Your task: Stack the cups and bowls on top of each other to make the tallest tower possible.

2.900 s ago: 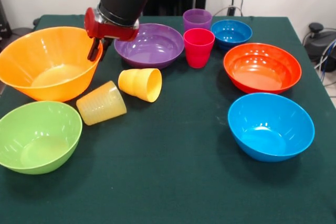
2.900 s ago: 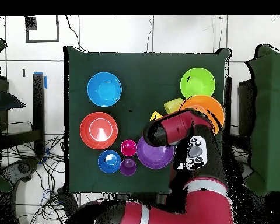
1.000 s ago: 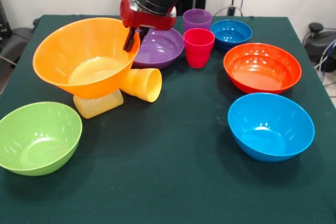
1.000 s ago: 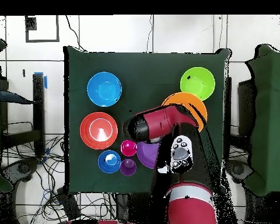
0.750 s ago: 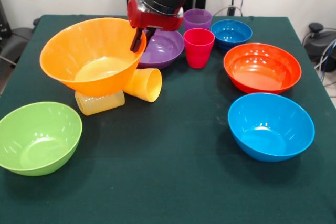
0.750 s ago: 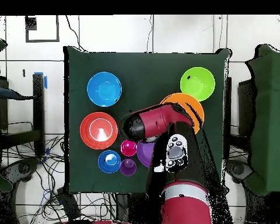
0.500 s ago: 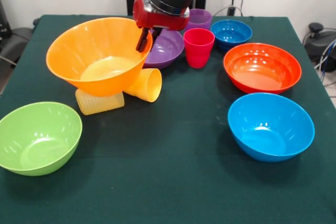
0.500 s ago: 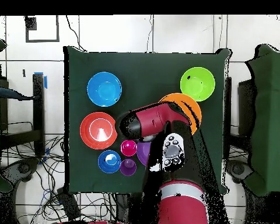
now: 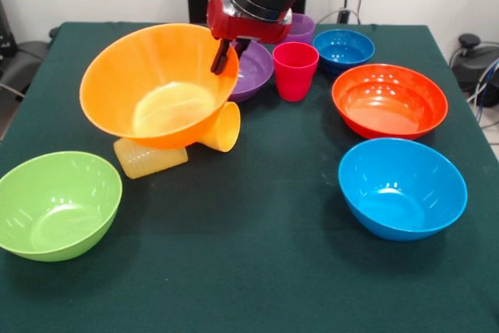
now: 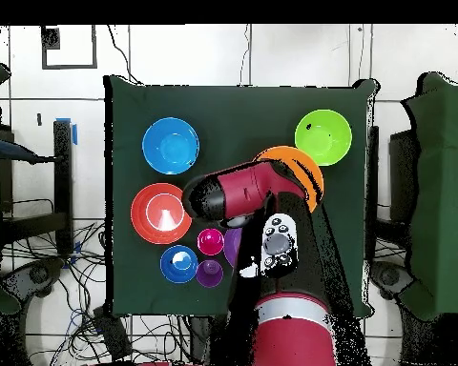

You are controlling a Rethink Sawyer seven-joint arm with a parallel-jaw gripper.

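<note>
My gripper [image 9: 224, 54] is shut on the far rim of the largest orange-yellow bowl [image 9: 160, 83] and holds it off the table, tilted toward the camera. Under its edge lie two cups on their sides: the ribbed pale yellow cup [image 9: 148, 157] and the orange-yellow cup [image 9: 224, 126]. The red-pink cup [image 9: 295, 69] stands upright to the right of the gripper. The purple cup [image 9: 301, 27] shows partly behind the arm. The purple bowl [image 9: 254, 72] sits just behind the gripper. In the overhead view the arm covers most of the orange-yellow bowl [image 10: 307, 172].
The dark blue bowl [image 9: 343, 47], red-orange bowl [image 9: 388, 100] and light blue bowl [image 9: 401, 187] sit along the right side. The lime green bowl [image 9: 54, 204] sits at the near left. Nothing is nested in anything.
My gripper has carried the orange-yellow bowl to the right in the front view, tilting it more toward the camera. The two lying cups have barely moved.
</note>
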